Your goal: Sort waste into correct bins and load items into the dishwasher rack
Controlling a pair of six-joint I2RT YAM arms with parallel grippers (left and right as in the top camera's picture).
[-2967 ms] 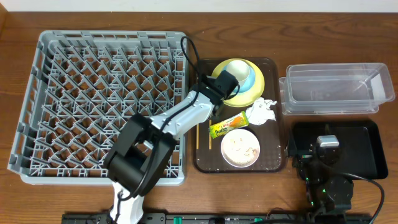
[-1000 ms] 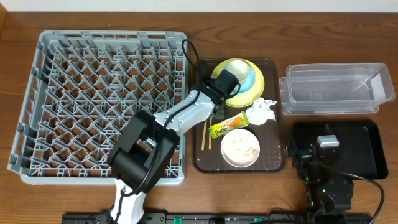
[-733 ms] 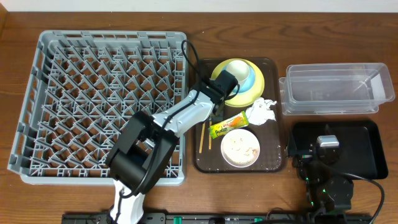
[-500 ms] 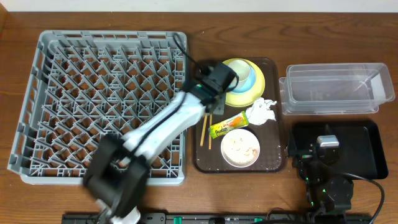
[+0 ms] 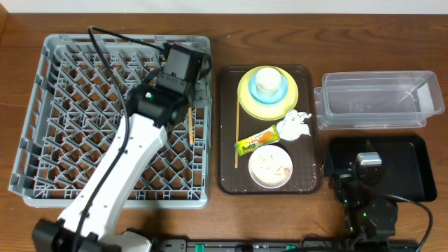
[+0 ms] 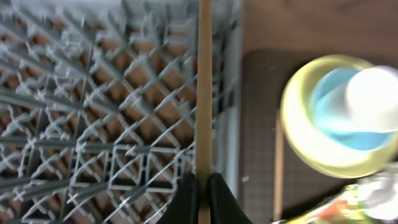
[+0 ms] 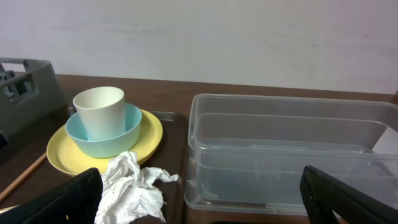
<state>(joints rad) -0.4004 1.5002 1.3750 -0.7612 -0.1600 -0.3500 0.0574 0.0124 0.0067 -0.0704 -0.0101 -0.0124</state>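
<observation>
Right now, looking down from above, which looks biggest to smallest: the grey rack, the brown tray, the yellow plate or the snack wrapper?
Largest to smallest in the overhead view:
1. grey rack
2. brown tray
3. yellow plate
4. snack wrapper

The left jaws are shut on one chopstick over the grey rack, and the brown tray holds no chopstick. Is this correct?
Not quite. The brown tray does hold a chopstick: a second chopstick lies on it near the edge next to the rack, as the overhead view shows. The rest stands: the left gripper has its jaws shut on the first chopstick over the grey rack.
</observation>
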